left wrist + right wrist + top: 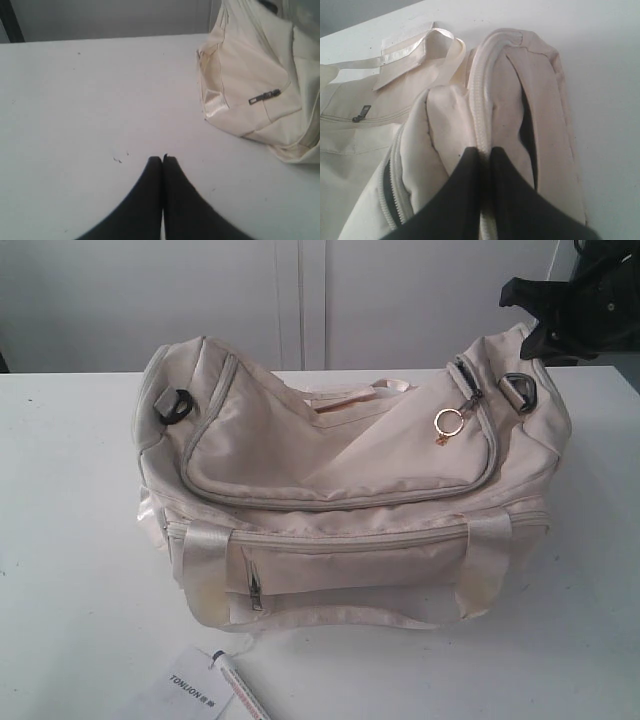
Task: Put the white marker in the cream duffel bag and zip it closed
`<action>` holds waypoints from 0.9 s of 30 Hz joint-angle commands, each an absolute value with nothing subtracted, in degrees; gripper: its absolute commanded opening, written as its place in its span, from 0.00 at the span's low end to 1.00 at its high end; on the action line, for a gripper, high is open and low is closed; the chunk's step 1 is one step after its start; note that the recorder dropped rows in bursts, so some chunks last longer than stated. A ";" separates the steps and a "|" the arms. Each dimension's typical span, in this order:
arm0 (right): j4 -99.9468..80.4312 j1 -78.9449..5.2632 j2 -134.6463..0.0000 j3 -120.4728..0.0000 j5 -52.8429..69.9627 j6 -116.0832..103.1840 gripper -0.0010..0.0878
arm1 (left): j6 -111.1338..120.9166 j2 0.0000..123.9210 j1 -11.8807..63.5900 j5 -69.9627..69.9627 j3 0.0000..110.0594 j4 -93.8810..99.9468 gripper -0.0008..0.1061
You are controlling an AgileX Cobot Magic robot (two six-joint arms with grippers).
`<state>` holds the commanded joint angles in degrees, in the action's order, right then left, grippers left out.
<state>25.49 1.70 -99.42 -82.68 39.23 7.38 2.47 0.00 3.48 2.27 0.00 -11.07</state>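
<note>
The cream duffel bag [340, 490] lies on the white table [60, 540], its gold ring zipper pull [447, 421] hanging near the right end. My right gripper [540, 335] is at the bag's far right end. In the right wrist view it [484, 151] is shut on a white zipper strip of the bag [450, 115], pinching the fabric fold. My left gripper [162, 158] is shut with nothing in it, over bare table beside the bag's end [250, 85]; it is out of the exterior view. The white marker lies at the table's front edge, below the bag.
A flat white paper tag printed TONLION [195, 690] lies at the table's front edge, below the bag. The front pocket's small dark zip pull [255, 590] hangs closed. A pale wall stands behind the table.
</note>
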 joint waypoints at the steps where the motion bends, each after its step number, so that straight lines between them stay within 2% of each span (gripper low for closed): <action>1: 25.49 1.70 -99.42 -82.68 39.23 7.38 0.01 | 3.21 0.00 3.48 2.13 0.00 -12.66 0.01; 21: 25.49 1.70 -99.42 -82.68 39.12 7.38 0.01 | 3.11 0.00 3.48 -2.66 0.00 -13.74 0.01; 27: 25.49 1.70 -99.42 -82.68 39.12 7.38 0.01 | 2.56 4.07 3.48 4.64 7.41 -11.27 0.01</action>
<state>25.49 1.70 -99.42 -82.68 39.12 7.38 2.56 4.07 3.48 4.64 7.41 -11.27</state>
